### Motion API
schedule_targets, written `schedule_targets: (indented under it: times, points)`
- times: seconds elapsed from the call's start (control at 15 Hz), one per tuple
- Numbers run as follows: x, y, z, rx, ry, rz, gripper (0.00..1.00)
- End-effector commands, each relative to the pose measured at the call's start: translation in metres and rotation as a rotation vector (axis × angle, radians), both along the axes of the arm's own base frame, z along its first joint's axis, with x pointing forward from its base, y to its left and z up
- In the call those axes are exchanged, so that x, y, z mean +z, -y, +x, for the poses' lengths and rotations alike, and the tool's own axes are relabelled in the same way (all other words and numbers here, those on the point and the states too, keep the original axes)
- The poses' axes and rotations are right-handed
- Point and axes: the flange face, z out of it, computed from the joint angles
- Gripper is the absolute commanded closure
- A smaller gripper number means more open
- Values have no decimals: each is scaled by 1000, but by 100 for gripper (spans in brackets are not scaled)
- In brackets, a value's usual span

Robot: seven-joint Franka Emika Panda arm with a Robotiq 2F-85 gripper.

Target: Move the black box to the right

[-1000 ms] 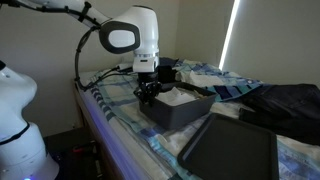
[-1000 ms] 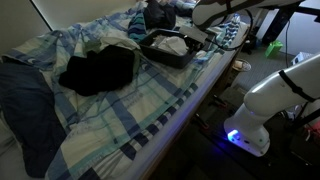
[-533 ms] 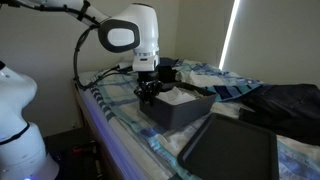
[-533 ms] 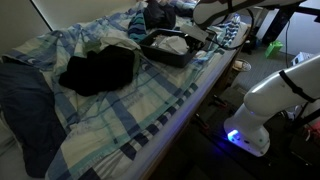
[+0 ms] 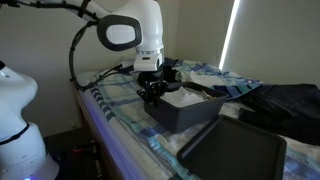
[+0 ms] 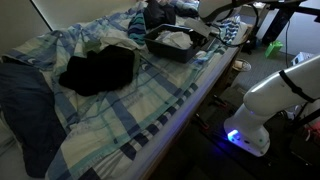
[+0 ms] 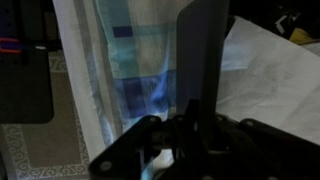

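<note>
A black box (image 5: 186, 108) with white paper inside sits on a plaid-covered bed (image 6: 150, 115), close to the edge nearest the robot's base. In an exterior view the gripper (image 5: 152, 92) points straight down onto the box's left end wall. In the wrist view that dark wall stands between the fingers, which look clamped on it, a hold suited to dragging the box sideways. The arm (image 5: 128, 30) arches overhead with its wrist vertical. A flat dark lid (image 5: 235, 155) lies just right of the box.
</note>
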Motion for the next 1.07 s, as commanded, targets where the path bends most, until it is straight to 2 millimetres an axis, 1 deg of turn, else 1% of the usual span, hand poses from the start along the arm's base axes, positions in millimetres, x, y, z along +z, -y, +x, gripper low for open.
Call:
schedule_targets:
  times: [0.0, 0.27, 0.53, 0.8, 1.0]
  points:
    - [30, 23, 2, -45, 68, 4, 96]
    - [44, 44, 1, -89, 98, -4, 96]
    - [54, 60, 2, -109, 120, -22, 96]
    - [58, 68, 4, -52, 111, -53, 96]
    - [55, 80, 7, 33, 84, -65, 97]
